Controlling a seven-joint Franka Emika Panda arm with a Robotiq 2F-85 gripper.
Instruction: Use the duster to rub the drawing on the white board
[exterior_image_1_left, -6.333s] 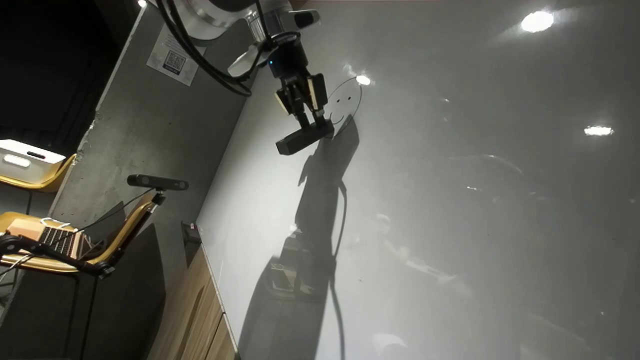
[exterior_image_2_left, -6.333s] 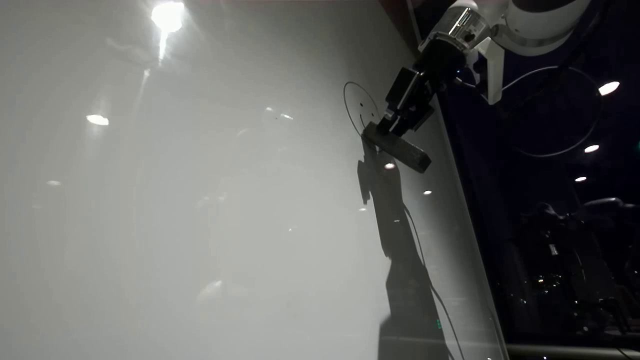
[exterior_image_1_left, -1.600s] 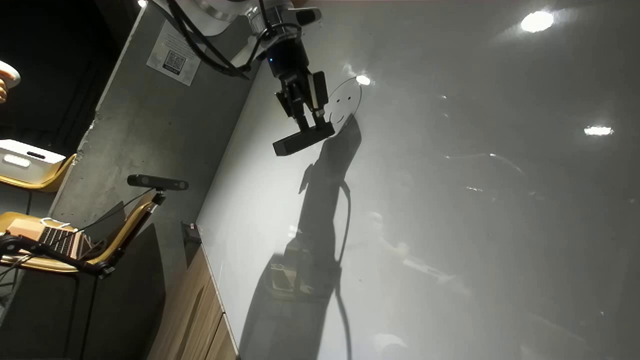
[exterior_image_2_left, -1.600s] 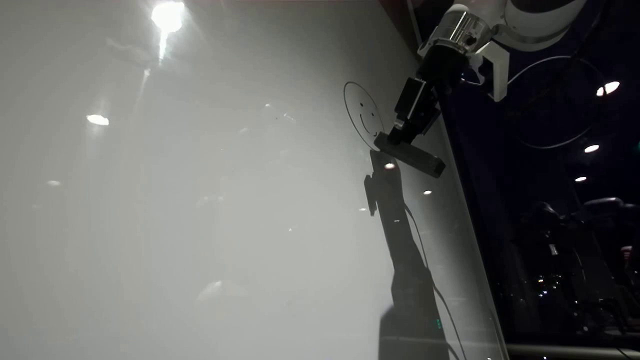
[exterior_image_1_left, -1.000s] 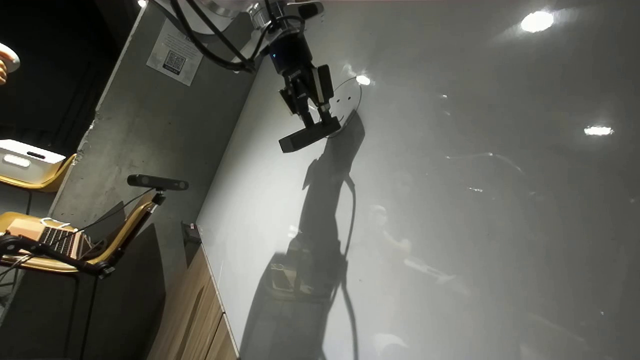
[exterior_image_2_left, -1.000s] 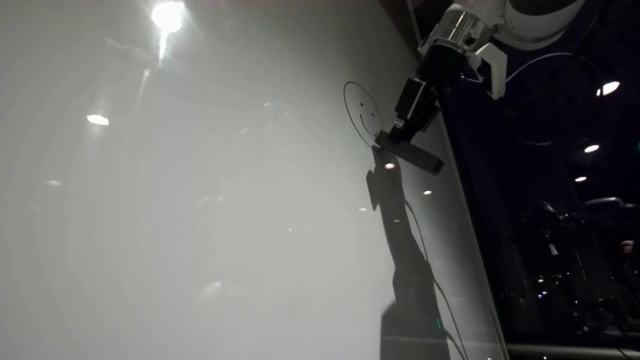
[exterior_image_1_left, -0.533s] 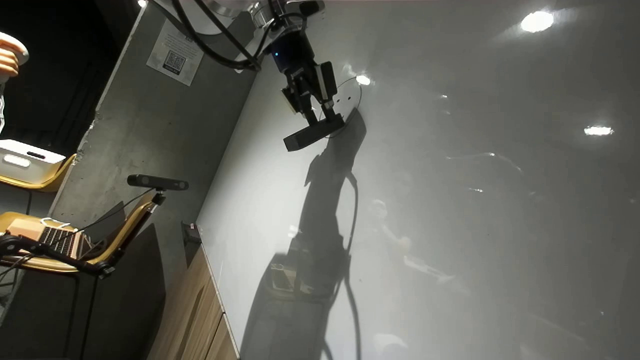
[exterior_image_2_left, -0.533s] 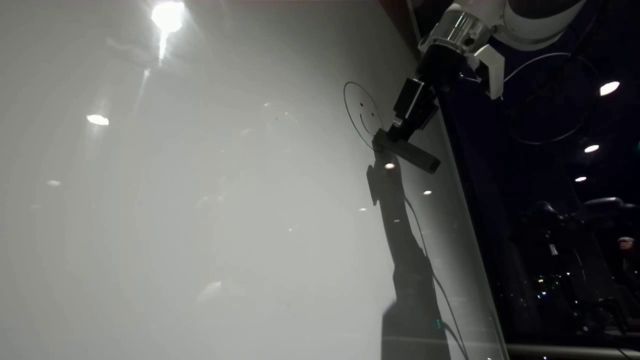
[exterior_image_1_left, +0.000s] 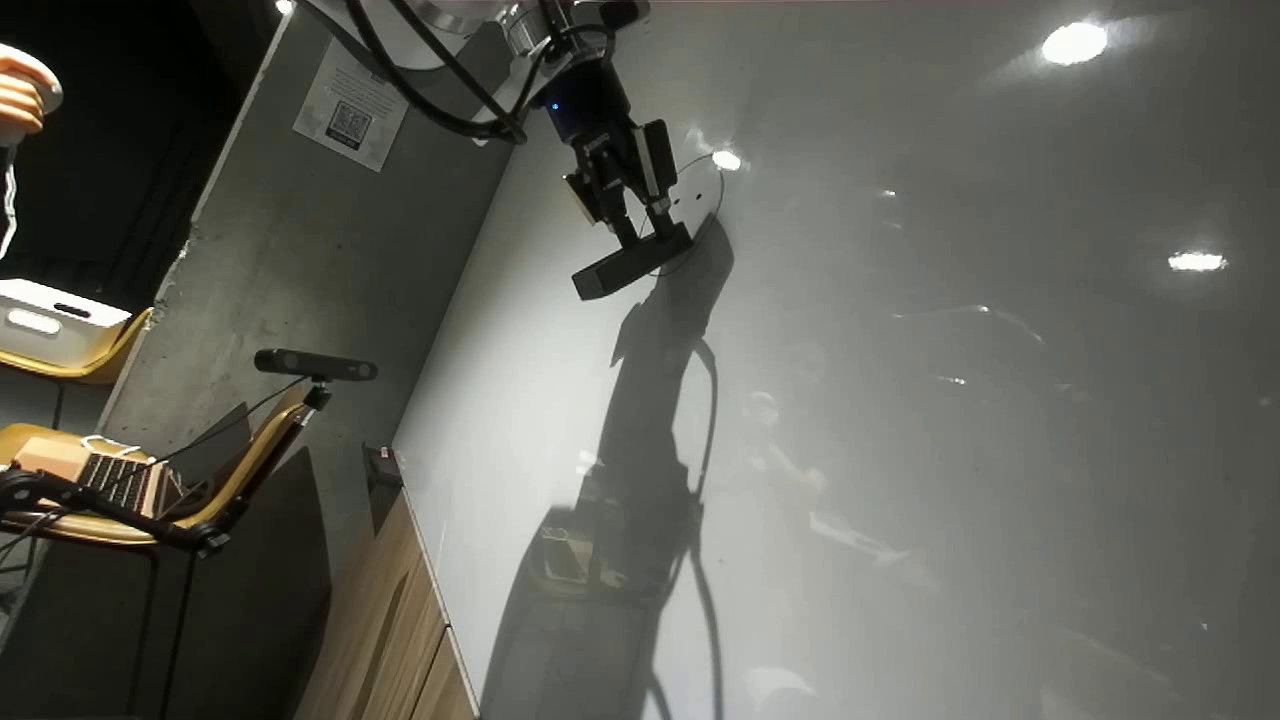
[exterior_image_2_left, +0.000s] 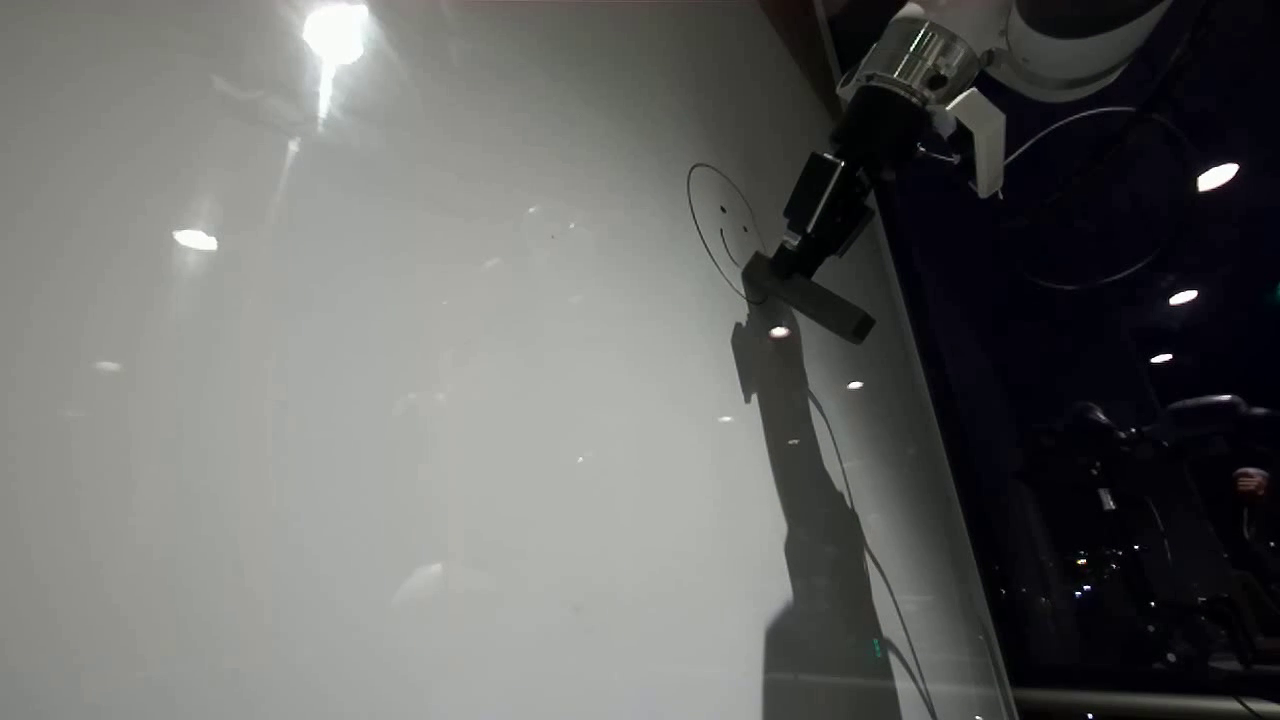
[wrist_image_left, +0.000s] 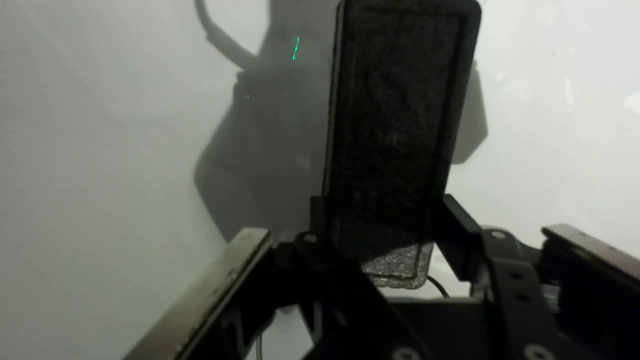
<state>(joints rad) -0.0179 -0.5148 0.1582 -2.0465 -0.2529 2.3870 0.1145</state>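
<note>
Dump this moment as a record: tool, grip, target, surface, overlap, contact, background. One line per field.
tool: dark flat oblong duster
grip: black two-finger gripper, closed on the duster's long sides near one end
target: thin-lined dark circle with a smiley face; not yet erased
surface: large glossy white board, with a long dark shadow below the duster
overlap: duster hides part of the circle's lower right in an exterior view
contact: cannot tell whether duster touches board
background: white notice with a QR code on grey wall, in an exterior view
</note>
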